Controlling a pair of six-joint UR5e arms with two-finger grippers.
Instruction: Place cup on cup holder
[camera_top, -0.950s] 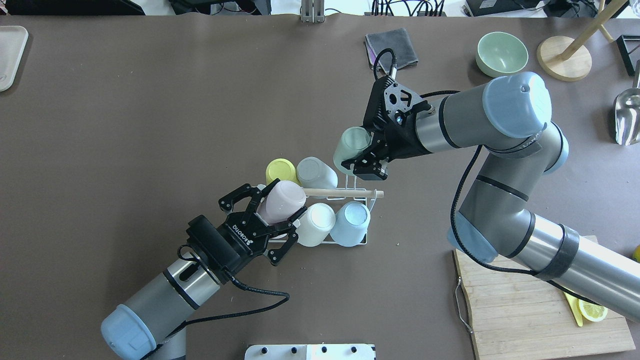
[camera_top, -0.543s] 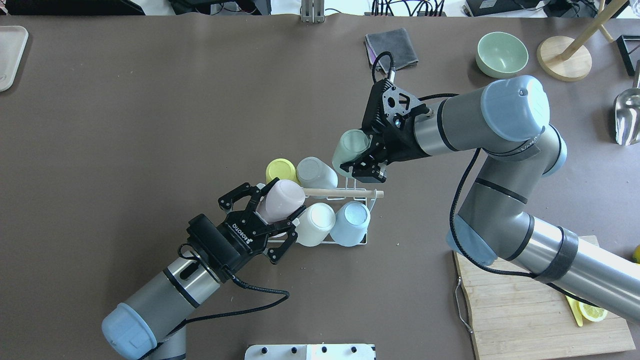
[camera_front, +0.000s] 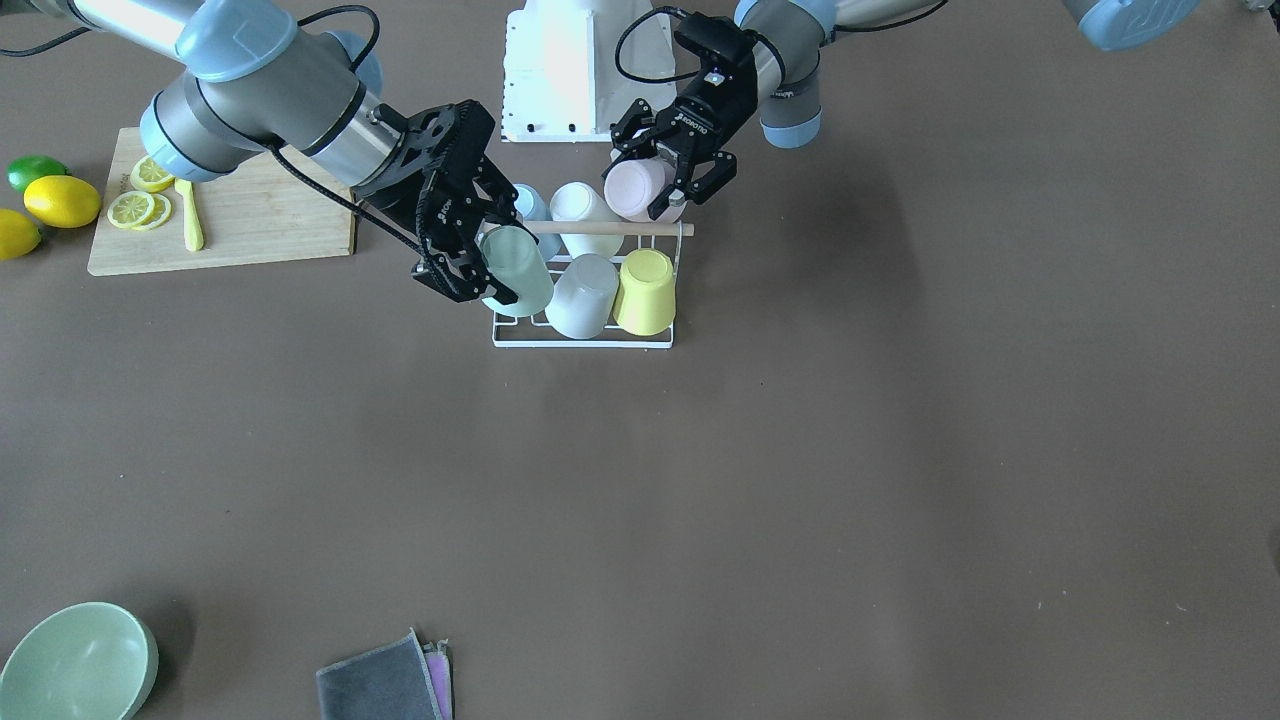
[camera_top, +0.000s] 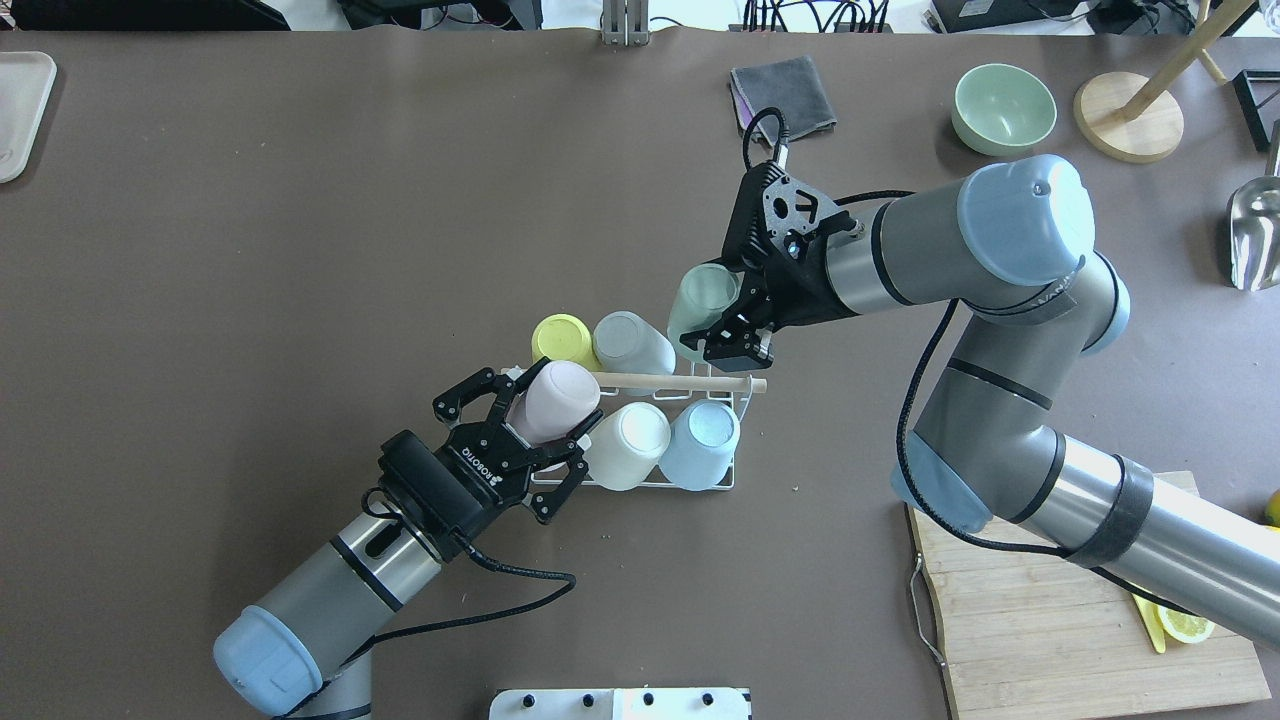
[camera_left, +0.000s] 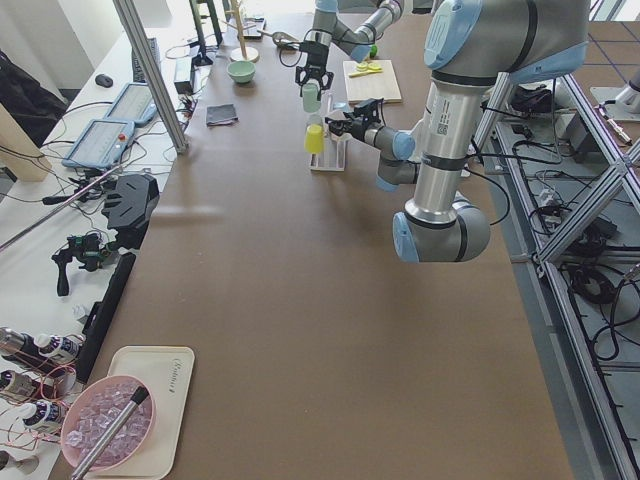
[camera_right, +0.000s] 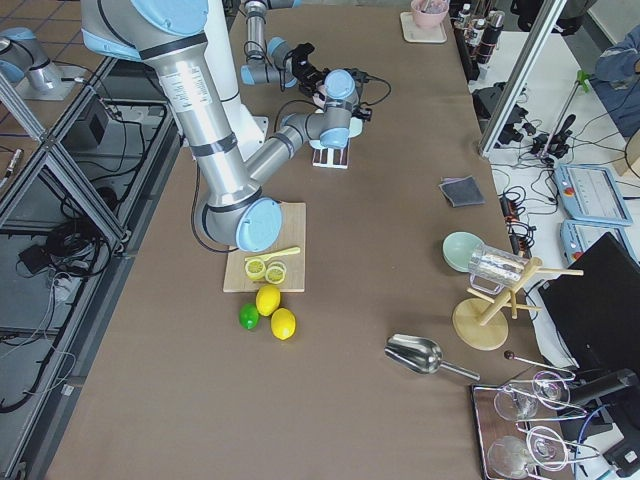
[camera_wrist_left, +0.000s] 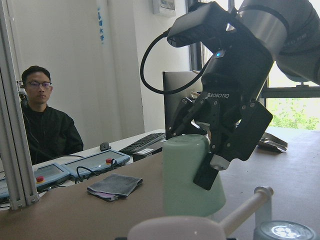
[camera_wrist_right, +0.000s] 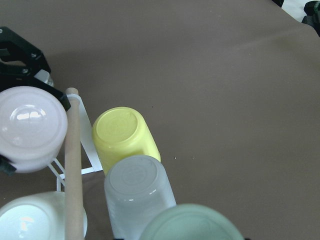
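The green cup (camera_top: 700, 300) hung mouth-down and tilted at the cup holder (camera_top: 700, 383), on the holder's far side from the robot and at its end toward the robot's right. It was just beside the grey cup (camera_top: 632, 343). Whether it already sat over a prong could not be told. The right gripper (camera_front: 478, 280) pinched it by the sides, reaching down over that end of the holder.

At the holder's opposite end, on the side nearer the robot, the pink cup (camera_top: 558, 398) lay tilted with its base up, close against the tip of the wooden rod. The left gripper (camera_top: 552, 418) had its fingers spread wide around this cup, with the pads pressed to its two sides, so it appeared to be gripping it.

Four more cups were on the holder's prongs, all upturned. The yellow cup (camera_top: 562, 340) and the grey one stood in the far row. The white cup (camera_top: 630, 445) and the blue cup (camera_top: 703, 432) stood in the near row, beside the pink one.

The holder stood near the middle of the brown table (camera_top: 300, 250). Well away from it, toward the robot's right and close to the robot, lay a wooden cutting board (camera_top: 1050, 620) with lemon slices. Well beyond the holder's far side were a folded grey cloth (camera_top: 785, 90) and a green bowl (camera_top: 1003, 107).
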